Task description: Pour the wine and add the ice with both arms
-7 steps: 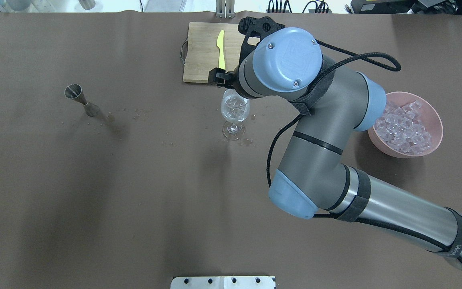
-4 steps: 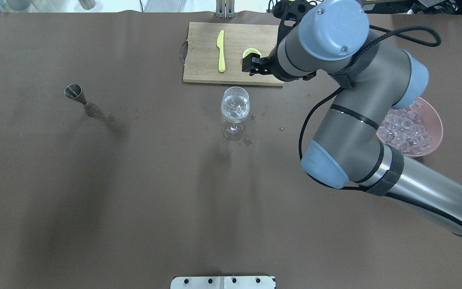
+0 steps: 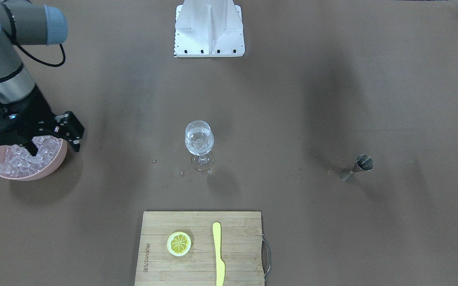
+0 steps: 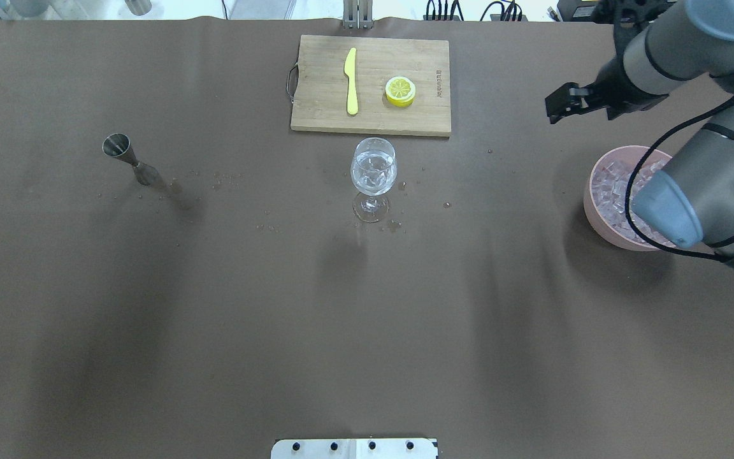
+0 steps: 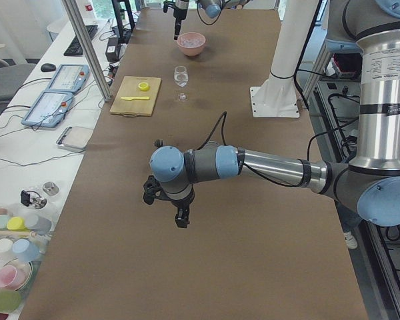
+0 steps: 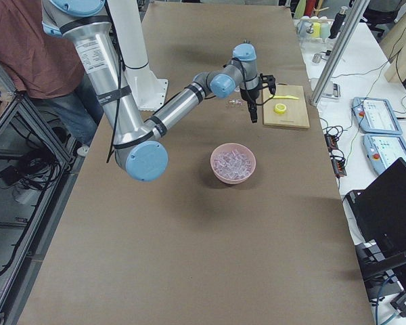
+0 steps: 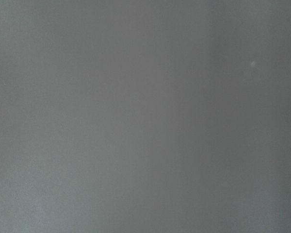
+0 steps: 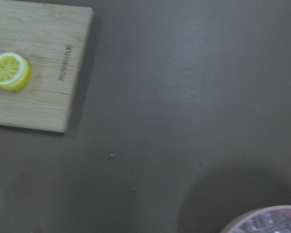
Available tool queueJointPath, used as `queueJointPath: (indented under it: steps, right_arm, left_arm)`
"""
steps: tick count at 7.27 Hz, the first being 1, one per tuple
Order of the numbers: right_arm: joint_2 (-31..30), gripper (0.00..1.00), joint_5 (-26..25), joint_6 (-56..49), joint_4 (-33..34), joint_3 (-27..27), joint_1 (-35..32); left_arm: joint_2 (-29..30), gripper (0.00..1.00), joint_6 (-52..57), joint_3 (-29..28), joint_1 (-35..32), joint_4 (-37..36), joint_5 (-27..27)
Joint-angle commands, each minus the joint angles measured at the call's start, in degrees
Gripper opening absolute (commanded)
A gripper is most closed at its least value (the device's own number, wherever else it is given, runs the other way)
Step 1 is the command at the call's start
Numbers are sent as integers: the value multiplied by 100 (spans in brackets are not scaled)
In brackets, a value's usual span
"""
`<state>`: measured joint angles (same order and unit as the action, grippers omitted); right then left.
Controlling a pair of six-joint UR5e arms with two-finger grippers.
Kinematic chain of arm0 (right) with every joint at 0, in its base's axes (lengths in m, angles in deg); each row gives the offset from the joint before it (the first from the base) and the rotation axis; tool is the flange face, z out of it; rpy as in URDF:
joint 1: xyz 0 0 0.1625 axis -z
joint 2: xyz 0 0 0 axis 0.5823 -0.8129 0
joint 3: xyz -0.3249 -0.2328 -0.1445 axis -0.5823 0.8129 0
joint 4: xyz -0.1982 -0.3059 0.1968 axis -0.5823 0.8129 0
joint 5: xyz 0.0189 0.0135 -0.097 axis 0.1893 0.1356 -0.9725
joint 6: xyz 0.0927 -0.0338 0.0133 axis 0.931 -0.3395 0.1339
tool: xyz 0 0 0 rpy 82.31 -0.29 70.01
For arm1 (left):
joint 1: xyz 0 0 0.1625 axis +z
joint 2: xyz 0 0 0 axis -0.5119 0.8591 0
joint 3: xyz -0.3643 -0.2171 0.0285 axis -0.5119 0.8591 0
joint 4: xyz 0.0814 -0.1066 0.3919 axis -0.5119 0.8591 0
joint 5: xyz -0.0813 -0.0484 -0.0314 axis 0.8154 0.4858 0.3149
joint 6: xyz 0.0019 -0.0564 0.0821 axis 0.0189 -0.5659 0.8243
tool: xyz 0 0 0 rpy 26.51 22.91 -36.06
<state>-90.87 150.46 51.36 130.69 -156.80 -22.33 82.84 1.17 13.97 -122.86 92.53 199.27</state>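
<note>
A stemmed wine glass (image 4: 373,172) stands mid-table and holds clear wine and a few ice cubes; it also shows in the front view (image 3: 199,143). The ice (image 4: 615,185) is heaped in a pink bowl (image 4: 599,213) at the right, also seen from the front (image 3: 22,161). My right gripper (image 4: 571,105) hangs empty above the table, just off the bowl's side towards the board, its jaws apart in the front view (image 3: 60,137). My left gripper (image 5: 177,210) shows only in the exterior left view, high over bare table, and I cannot tell its state.
A wooden cutting board (image 4: 322,83) at the far edge carries a yellow knife (image 4: 350,80) and a lemon slice (image 4: 400,90). A steel jigger (image 4: 128,159) stands at the left. Water drops lie around the glass. The white base (image 3: 209,28) is at the near edge.
My right arm has swung right, from above the wine glass past the cutting board to beside the pink bowl. The lemon slice is uncovered. The glass has not moved.
</note>
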Motion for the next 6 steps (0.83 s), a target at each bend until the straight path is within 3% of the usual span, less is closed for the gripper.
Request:
queueJointPath:
  steps: [1, 4, 6]
  right_arm:
    - [-991, 99, 310, -1452, 8, 19, -698]
    - [-2046, 100, 339, -2612, -1, 203, -1429]
    - [-2383, 100, 58, -2993, -1, 815, -1657]
  left_arm:
    - [-352, 98, -14, -33, -4, 1071, -413]
    - [-442, 98, -93, -24, -4, 1359, -487]
    - [-433, 98, -93, -42, 5, 1359, -487]
